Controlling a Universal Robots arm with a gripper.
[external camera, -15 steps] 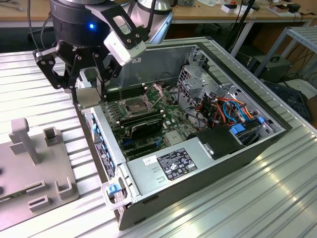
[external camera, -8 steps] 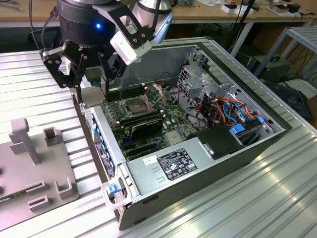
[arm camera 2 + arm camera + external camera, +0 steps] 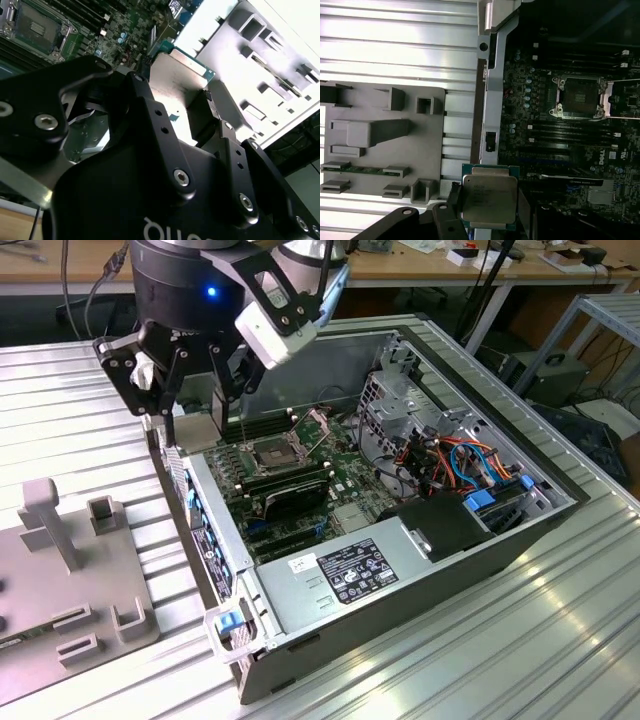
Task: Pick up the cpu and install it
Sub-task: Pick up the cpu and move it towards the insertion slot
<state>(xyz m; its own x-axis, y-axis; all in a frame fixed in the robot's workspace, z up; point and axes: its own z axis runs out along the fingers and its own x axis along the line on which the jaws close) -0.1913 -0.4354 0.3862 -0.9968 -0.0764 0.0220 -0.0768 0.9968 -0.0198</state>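
Tool [image 3: 192,420] clamps cpu [image 3: 488,197]; partly hides it.

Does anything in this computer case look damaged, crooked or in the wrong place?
Nothing stands out. The gripper holds the cpu near the case wall, and the socket lies open and empty.

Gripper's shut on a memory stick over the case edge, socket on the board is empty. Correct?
Not a memory stick: the gripper holds the cpu, a flat square silver-topped chip, as the first wrist view shows. It is over the case edge, and the socket is empty.
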